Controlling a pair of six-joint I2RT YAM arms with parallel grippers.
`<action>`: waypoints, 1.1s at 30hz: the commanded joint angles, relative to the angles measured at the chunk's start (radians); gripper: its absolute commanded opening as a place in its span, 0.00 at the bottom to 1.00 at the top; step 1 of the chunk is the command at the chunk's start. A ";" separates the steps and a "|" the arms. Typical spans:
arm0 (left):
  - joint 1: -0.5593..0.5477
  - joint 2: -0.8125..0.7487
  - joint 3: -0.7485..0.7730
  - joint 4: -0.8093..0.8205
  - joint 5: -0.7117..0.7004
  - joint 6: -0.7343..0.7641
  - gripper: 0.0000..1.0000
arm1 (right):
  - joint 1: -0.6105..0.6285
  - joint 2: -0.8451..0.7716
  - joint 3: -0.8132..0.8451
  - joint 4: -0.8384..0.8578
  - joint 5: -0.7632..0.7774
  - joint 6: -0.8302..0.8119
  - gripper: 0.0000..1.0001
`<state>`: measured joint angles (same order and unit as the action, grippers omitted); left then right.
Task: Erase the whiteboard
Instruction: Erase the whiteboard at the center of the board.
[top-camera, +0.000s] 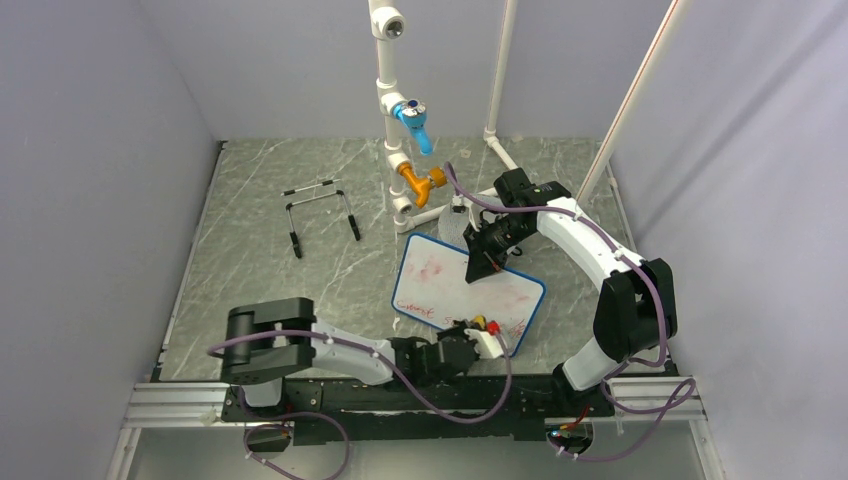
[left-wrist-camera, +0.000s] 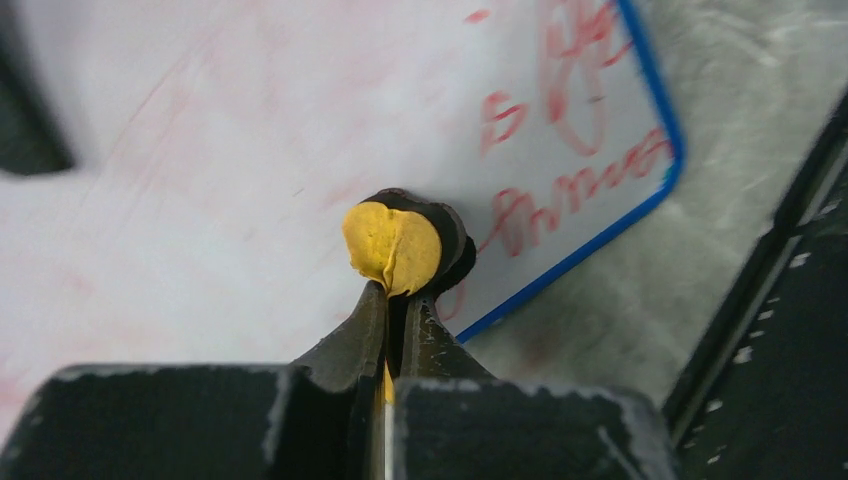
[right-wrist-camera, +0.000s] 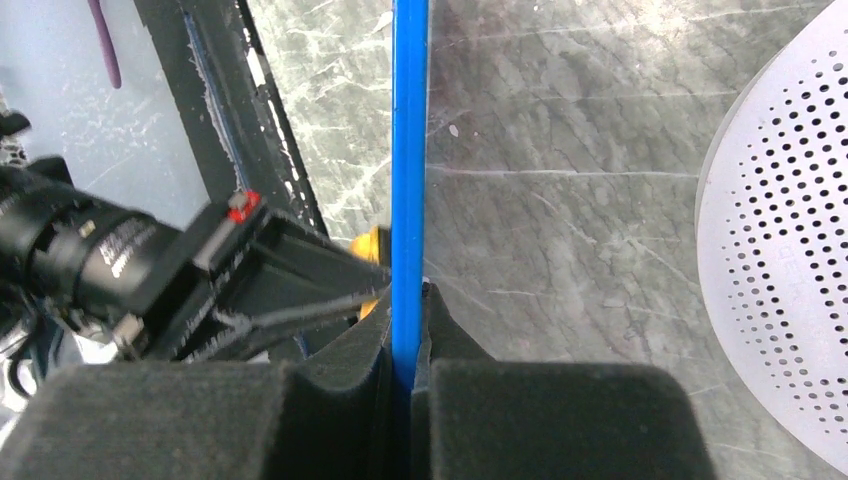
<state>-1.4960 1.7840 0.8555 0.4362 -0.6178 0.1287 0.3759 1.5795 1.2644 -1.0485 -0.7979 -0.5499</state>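
The grey marbled counter (top-camera: 260, 290) carries the whiteboard (top-camera: 440, 285) in front of both arms. Its long axis runs across the robot from left to right, with the right end skewed a little nearer. Whether it lies quite flat I cannot tell.

The right hand (right-wrist-camera: 407, 330) reaches in from the far side and is clamped narrow on the board's blue frame. In the right wrist view that frame runs straight out from between the fingers, edge-on, with a perforated grey disc (right-wrist-camera: 790, 220) off to one side on the counter.

The left hand (left-wrist-camera: 398, 310) comes in low from the near edge, pinched on a small round eraser pad (left-wrist-camera: 395, 245) — yellow on top, dark underneath. The pad sits on the white surface just inside the near long edge.

The next stroke turns on one relation. The red writing (left-wrist-camera: 560, 190) not yet wiped lies ahead and to the right of the pad in the left wrist view, packed toward the rounded blue corner, while the surface on the other side shows only faint pink smears. So the left hand is the one placed to wipe — outward toward that corner, I judge.
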 joint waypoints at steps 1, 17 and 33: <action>0.091 -0.112 -0.091 -0.020 -0.077 -0.081 0.00 | 0.010 -0.038 -0.001 0.056 -0.075 -0.065 0.00; -0.028 -0.001 0.056 0.076 0.250 0.227 0.00 | 0.010 -0.035 -0.001 0.056 -0.075 -0.064 0.00; 0.115 -0.050 0.184 -0.127 0.309 0.082 0.00 | 0.011 -0.033 -0.003 0.058 -0.074 -0.063 0.00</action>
<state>-1.4197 1.7763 1.0054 0.3553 -0.3386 0.2428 0.3767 1.5757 1.2629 -1.0443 -0.8127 -0.5579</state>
